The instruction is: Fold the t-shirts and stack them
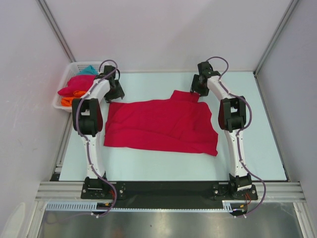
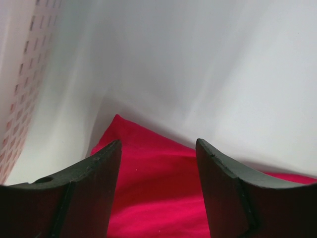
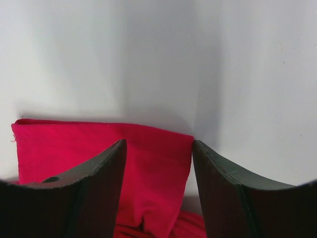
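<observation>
A crimson t-shirt (image 1: 158,126) lies spread out and rumpled on the pale table, with a sleeve poking toward the far right. My left gripper (image 1: 115,92) hovers over its far left corner. In the left wrist view the left gripper (image 2: 158,145) is open, with the pointed shirt corner (image 2: 153,188) lying between the dark fingers (image 2: 89,188). My right gripper (image 1: 198,89) is at the far right sleeve. It is also open in the right wrist view (image 3: 158,144), straddling the folded sleeve edge (image 3: 148,163). Pink (image 1: 74,85), orange (image 1: 67,101) and teal (image 1: 89,70) t-shirts sit bunched in the basket.
A white mesh basket (image 1: 59,87) stands at the table's far left corner, right beside the left arm; its perforated wall (image 2: 20,99) fills the left of the left wrist view. White walls enclose the table on three sides.
</observation>
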### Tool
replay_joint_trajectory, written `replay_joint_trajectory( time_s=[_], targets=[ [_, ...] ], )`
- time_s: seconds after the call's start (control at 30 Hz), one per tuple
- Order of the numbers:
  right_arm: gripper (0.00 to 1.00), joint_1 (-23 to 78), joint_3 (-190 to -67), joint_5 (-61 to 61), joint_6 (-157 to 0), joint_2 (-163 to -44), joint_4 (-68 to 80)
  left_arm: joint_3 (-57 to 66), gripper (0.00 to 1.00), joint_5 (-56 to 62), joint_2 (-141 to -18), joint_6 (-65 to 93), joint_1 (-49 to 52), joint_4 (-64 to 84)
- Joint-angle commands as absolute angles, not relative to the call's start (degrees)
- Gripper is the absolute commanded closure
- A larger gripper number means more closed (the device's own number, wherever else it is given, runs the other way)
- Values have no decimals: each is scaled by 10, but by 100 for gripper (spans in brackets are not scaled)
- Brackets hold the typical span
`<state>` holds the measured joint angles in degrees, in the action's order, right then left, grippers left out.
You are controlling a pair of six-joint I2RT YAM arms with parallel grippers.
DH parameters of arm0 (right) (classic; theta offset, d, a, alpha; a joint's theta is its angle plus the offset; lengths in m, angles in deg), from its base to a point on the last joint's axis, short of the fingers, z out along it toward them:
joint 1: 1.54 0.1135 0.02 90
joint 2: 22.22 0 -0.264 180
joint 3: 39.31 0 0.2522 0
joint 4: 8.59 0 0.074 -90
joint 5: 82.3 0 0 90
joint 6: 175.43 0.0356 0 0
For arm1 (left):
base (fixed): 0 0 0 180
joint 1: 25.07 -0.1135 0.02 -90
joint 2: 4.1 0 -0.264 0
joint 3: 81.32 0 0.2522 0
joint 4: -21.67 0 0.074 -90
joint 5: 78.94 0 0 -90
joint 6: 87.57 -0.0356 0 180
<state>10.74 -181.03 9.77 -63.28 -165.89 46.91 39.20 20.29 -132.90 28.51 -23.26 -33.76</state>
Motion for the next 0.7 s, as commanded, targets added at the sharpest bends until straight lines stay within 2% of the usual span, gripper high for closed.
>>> replay_joint_trajectory(
  time_s=[0.0, 0.17, 0.27, 0.3, 0.33, 0.4, 0.43, 0.5, 0.57, 0.63, 0.67],
  targets=[
    [39, 107, -1801, 84, -642, -1652, 493, 377, 32, 253, -1365, 317, -271, -374],
    [40, 105, -1800, 83, -646, -1645, 497, 392, 34, 258, -1380, 311, -265, -398],
    [40, 103, -1797, 82, -644, -1641, 500, 401, 42, 253, -1387, 309, -264, -409],
    [40, 103, -1792, 67, -643, -1638, 501, 400, 46, 253, -1387, 309, -263, -411],
    [40, 103, -1789, 63, -643, -1636, 500, 400, 57, 254, -1385, 309, -262, -412],
    [40, 102, -1781, 59, -643, -1629, 495, 392, 65, 258, -1381, 310, -259, -416],
    [41, 102, -1779, 54, -642, -1628, 496, 391, 73, 257, -1378, 310, -259, -416],
    [45, 102, -1775, 50, -643, -1626, 492, 384, 78, 256, -1376, 311, -259, -416],
    [72, 102, -1774, 36, -643, -1627, 492, 384, 93, 251, -1377, 310, -259, -415],
    [100, 100, -1773, 29, -643, -1624, 493, 384, 100, 249, -1371, 310, -259, -417],
    [100, 99, -1771, 29, -645, -1621, 493, 382, 100, 251, -1367, 311, -259, -417]
  ],
)
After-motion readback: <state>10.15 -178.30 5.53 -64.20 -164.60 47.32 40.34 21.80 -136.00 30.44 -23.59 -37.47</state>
